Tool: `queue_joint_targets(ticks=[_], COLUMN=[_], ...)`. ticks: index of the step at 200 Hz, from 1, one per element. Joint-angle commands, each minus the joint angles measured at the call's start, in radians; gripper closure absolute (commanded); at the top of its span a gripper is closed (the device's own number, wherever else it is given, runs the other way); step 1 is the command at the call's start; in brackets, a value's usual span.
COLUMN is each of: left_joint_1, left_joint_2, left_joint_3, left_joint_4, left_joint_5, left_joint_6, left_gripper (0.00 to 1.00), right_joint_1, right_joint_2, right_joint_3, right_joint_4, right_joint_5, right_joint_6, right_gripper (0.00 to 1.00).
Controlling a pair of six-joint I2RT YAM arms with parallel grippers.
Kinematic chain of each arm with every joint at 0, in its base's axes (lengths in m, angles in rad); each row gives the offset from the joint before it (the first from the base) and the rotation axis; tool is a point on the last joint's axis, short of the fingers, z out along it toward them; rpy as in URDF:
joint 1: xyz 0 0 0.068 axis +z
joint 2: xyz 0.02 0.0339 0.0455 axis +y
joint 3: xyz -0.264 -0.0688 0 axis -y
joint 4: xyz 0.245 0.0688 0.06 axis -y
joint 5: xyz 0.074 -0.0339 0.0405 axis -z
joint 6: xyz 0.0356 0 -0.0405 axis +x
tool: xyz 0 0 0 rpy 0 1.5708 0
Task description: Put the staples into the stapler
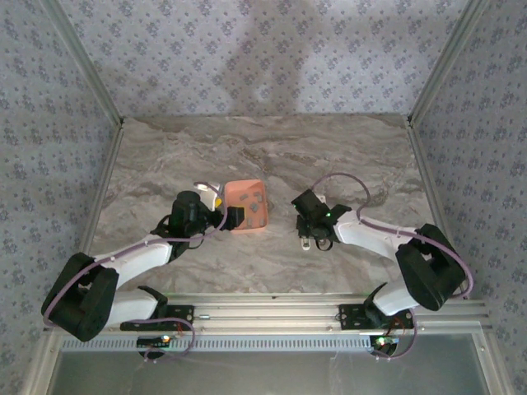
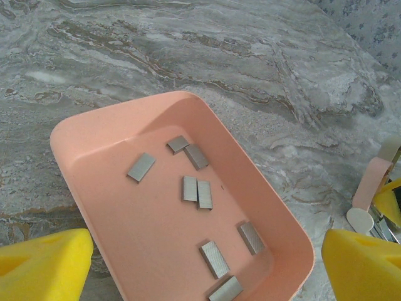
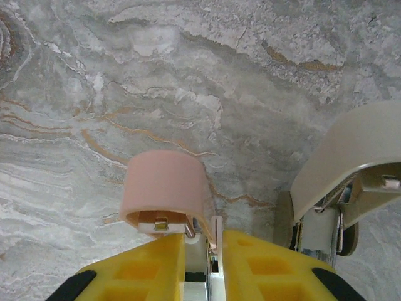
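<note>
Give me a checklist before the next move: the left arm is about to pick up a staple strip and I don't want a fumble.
1. Hold on the stapler: ok, the right gripper is shut on its pink half.
2. Stapler opened: ok, its pink half stands swung away from the metal channel.
3. Supply of staples: ok, several strips lie flat in the tray.
4. Strips separate: not ok for the middle pair, lying side by side; the pair at the far end touch too.
5. State of the left gripper: ok, open, nothing held, at the tray's edge.
</note>
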State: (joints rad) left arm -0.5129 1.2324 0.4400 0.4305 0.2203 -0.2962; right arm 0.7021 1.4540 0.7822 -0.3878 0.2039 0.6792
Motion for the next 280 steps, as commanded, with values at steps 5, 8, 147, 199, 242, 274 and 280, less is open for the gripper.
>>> queue_joint_targets(ticks=[5, 8, 147, 199, 242, 274, 280], left_joint_1=[-0.005, -0.005, -0.006, -0.004, -0.005, -0.005, -0.005], left_joint_2=[-0.014, -0.014, -0.011, -0.012, -0.011, -0.013, -0.011], left_joint_3=[0.008, 0.008, 0.006, 0.006, 0.004, 0.006, 0.006], left_joint_4=[0.023, 0.022, 0.024, 0.024, 0.025, 0.025, 0.025], left_joint_5=[0.002, 0.002, 0.004, 0.006, 0.007, 0.006, 0.005], left_joint_6=[0.016, 0.016, 0.013, 0.014, 0.013, 0.013, 0.013], left_gripper=[0.06, 0.06, 0.06, 0.06, 0.06, 0.06, 0.06], right_joint_1=[-0.008, -0.008, 0.019, 0.032, 0.035, 0.033, 0.033], right_joint_2=[0.018, 0.019, 0.006, -0.004, -0.014, -0.045, -0.047], right_joint_3=[-0.015, -0.016, -0.027, -0.031, -0.028, -0.01, -0.01], right_joint_4=[-0.004, -0.003, -0.036, -0.05, -0.065, -0.082, -0.084], right_joint_5=[0.002, 0.002, 0.001, 0.005, 0.005, 0.005, 0.003], right_joint_6=[-0.015, -0.016, -0.014, -0.004, 0.005, 0.0, -0.001], right_gripper=[0.79, 0.79, 0.8, 0.8, 0.8, 0.78, 0.77])
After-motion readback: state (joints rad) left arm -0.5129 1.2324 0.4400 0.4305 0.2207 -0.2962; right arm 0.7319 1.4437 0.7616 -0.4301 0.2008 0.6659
